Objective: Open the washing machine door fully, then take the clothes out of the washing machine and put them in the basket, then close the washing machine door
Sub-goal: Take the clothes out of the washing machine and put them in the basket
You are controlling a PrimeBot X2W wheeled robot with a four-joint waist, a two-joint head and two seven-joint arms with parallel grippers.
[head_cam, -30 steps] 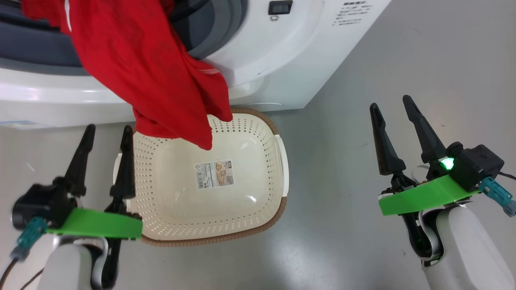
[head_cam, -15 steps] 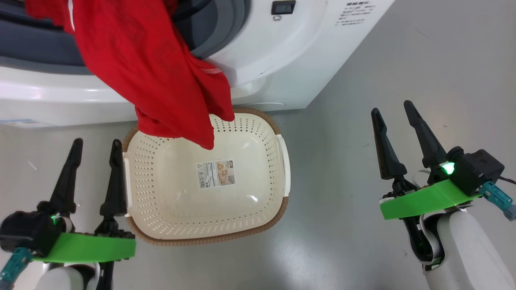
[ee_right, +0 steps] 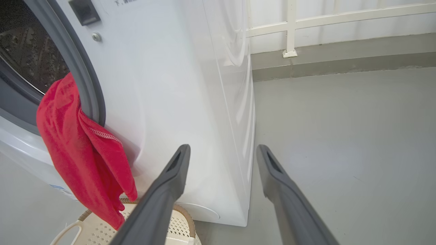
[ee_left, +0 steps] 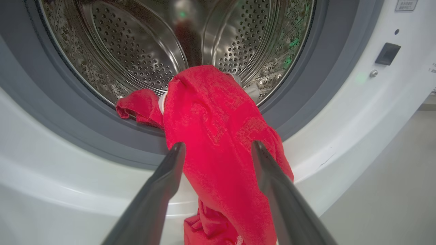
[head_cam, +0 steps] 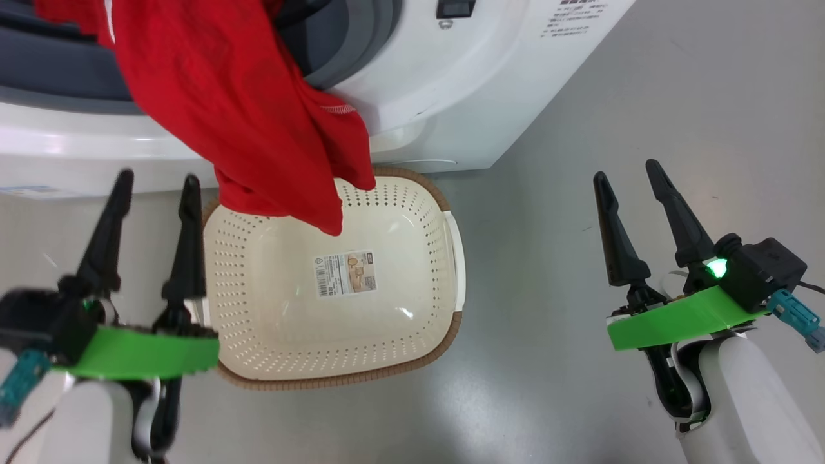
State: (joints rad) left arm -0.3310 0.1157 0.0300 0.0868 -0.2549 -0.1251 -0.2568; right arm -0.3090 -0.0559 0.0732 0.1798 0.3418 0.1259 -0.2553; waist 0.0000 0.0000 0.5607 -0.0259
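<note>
Red clothes [head_cam: 232, 109] spill from the washing machine [head_cam: 451, 84] mouth and hang down its white front. Their lower tip dangles over the back of the cream basket [head_cam: 361, 377] on the floor, which holds nothing but its paper label. In the left wrist view the clothes [ee_left: 218, 115] drape over the grey gasket in front of the steel drum. My left gripper [ee_left: 218, 144] is open, framing them from in front. In the head view it [head_cam: 156, 177] stands left of the basket. My right gripper [head_cam: 626, 169] is open over bare floor, right of the basket. The washing machine door is out of view.
In the right wrist view, the machine's white side [ee_right: 218, 102] and the basket's rim [ee_right: 184, 214] lie ahead of the open right gripper [ee_right: 223, 147]. Grey floor stretches to the right, up to a white railing [ee_right: 289, 30] at the back.
My left gripper first drew back to the left, then moved forward toward the machine's front, staying open. The right gripper has barely moved. The clothes hang as before.
</note>
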